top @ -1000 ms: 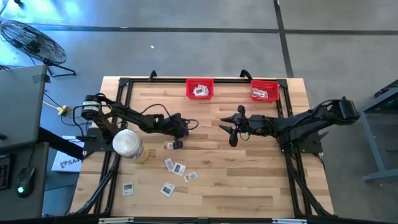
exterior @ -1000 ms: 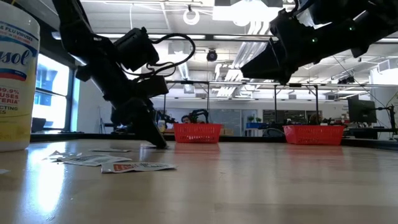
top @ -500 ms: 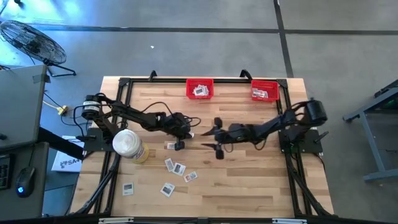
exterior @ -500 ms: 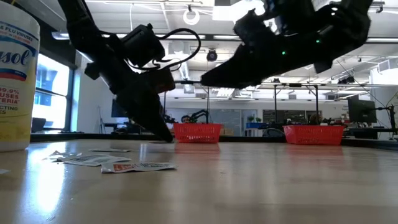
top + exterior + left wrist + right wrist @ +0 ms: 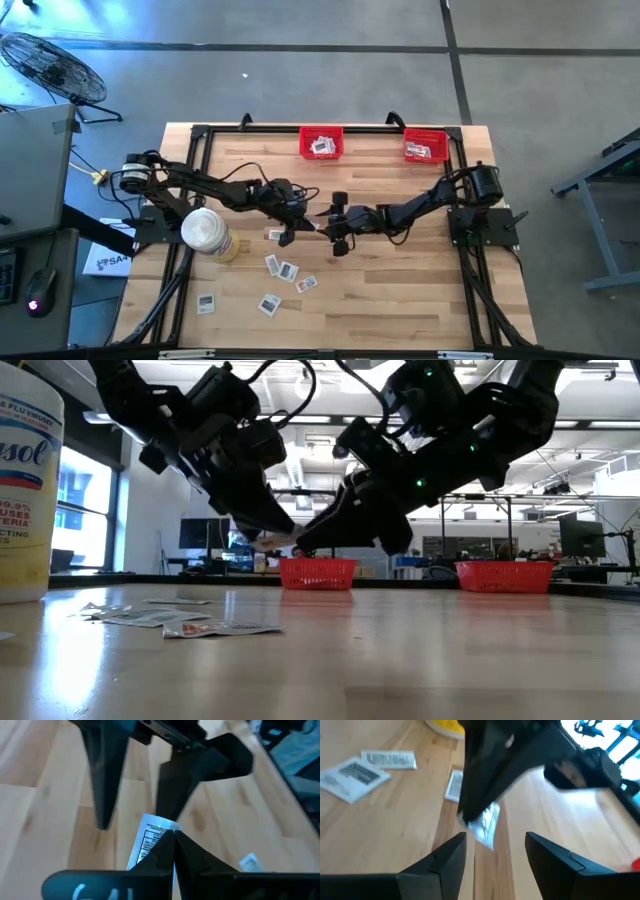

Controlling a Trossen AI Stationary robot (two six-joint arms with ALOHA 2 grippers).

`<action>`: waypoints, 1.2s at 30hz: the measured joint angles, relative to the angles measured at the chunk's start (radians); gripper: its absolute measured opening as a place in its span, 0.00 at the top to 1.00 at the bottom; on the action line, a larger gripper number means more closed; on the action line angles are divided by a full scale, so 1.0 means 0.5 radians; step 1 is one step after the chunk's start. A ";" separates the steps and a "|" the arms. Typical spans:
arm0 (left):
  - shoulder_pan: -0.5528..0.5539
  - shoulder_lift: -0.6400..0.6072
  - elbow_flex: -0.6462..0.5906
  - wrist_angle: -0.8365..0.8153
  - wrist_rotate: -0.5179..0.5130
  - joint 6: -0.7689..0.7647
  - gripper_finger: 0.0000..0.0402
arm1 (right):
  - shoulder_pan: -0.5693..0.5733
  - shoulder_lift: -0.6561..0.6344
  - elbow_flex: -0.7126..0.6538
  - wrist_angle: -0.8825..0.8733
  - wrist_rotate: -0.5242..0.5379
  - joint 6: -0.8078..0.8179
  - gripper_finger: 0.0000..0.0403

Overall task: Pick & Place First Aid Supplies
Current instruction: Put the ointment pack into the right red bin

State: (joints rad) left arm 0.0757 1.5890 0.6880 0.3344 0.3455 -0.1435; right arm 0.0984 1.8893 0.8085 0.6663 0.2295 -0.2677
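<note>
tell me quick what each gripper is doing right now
left gripper: shut on a white packet, held above the table.
right gripper: open, fingers either side of that packet, not yet gripping.

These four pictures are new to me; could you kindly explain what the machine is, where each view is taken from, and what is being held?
It is a robot with two dark arms at a wooden table. One picture looks straight down, one looks level across the tabletop, and two come from cameras on the wrists. Mid-table, the left gripper is shut on a small white packet, held above the wood. The right gripper faces it with open fingers on either side of the packet, not yet closed. More packets lie loose near the front, beside a white wipes canister. Two red bins at the far edge already hold packets.
</note>
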 joint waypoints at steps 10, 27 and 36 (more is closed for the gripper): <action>0.005 0.000 -0.002 0.121 0.071 -0.091 1.00 | 0.044 -0.001 -0.001 0.031 -0.045 -0.056 0.51; 0.005 -0.032 -0.002 0.252 0.189 -0.143 1.00 | 0.052 -0.003 -0.003 0.157 -0.141 0.063 0.91; 0.005 -0.143 -0.002 0.114 0.177 -0.104 0.88 | 0.052 -0.005 -0.003 0.155 -0.157 0.109 0.98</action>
State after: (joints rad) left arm 0.0784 1.5174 0.6872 0.3913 0.4339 -0.1956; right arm 0.1246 1.8870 0.8070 0.7438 0.1509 -0.2134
